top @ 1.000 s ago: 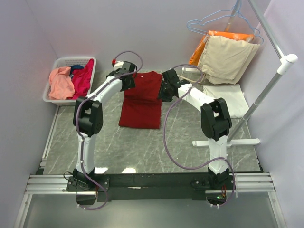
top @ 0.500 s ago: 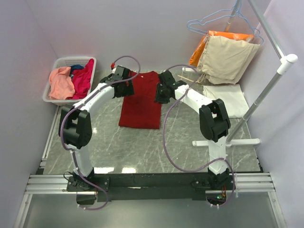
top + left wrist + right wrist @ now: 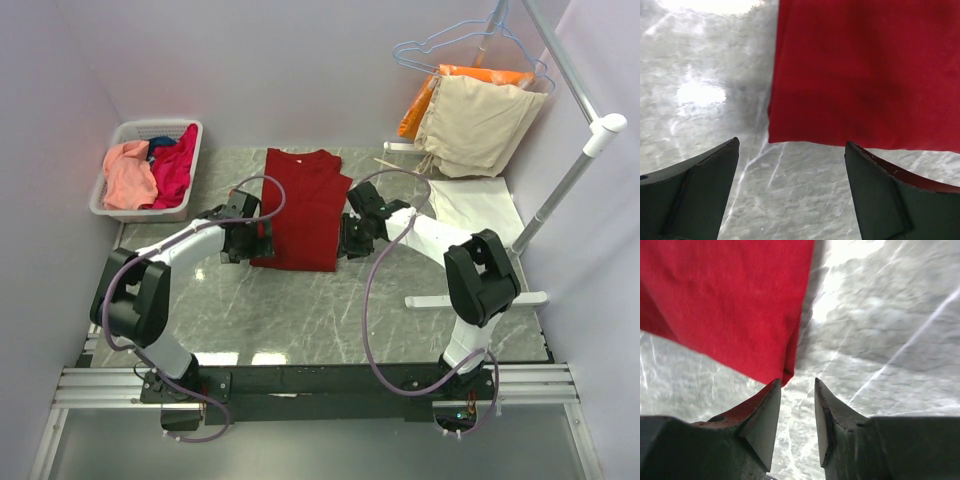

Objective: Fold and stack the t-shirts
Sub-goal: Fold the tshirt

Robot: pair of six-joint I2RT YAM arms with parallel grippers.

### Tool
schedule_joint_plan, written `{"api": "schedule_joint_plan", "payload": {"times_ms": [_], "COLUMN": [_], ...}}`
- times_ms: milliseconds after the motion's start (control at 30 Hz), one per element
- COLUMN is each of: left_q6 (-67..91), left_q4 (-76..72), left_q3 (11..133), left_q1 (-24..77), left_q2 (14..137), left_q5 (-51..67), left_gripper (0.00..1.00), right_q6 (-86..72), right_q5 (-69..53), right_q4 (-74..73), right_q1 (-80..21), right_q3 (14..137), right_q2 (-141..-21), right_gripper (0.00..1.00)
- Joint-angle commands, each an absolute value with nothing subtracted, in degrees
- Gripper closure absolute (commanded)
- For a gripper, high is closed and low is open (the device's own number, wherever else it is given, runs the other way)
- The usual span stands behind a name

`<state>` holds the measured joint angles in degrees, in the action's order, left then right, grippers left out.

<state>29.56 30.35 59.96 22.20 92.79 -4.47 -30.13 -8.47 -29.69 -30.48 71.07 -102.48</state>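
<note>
Left fingers [image 3: 715,170] gape wide, right fingers [image 3: 765,410] barely parted, both empty beside the dark red t-shirt's [image 3: 305,205] 2 near corners. I'd pinch both low against the desk [image 3: 300,310], then lift evenly.

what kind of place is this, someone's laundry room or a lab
Likely a robot test cell staged as a laundry corner: robot arms at a marble-look table, a white basket of t-shirts, and a clothes rail with hung garments.
</note>
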Motion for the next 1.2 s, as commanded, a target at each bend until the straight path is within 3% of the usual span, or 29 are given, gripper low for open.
{"api": "schedule_joint_plan", "payload": {"times_ms": [0, 433, 900, 1000, 1167], "left_q6": [31.4, 35.2, 35.8, 36.0, 36.0], "left_q4": [20.8, 14.4, 15.9, 16.2, 16.5], "left_q3": [57.0, 54.0, 54.6, 54.7, 54.8], "left_q1": [20.9, 17.0, 16.8, 16.8, 16.8], "left_q2": [89.5, 90.6, 94.7, 94.6, 94.2], "left_q5": [-0.1, 3.8, 3.4, 4.4, 5.4], "left_gripper": [0.09, 0.11, 0.24, 0.31, 0.58], "right_q6": [-28.4, -27.8, -27.6, -27.8, -27.7], "right_q5": [-13.9, -18.6, -21.9, -22.1, -22.2], "right_q4": [-24.4, -18.5, -15.8, -15.6, -15.7], "right_q1": [-31.2, -31.4, -31.9, -31.9, -32.1], "right_q3": [68.6, 65.1, 63.1, 62.9, 63.0], "right_q2": [-99.9, -101.9, -104.7, -104.9, -105.9], "right_gripper": [0.61, 0.63, 0.64, 0.66, 0.69]}}
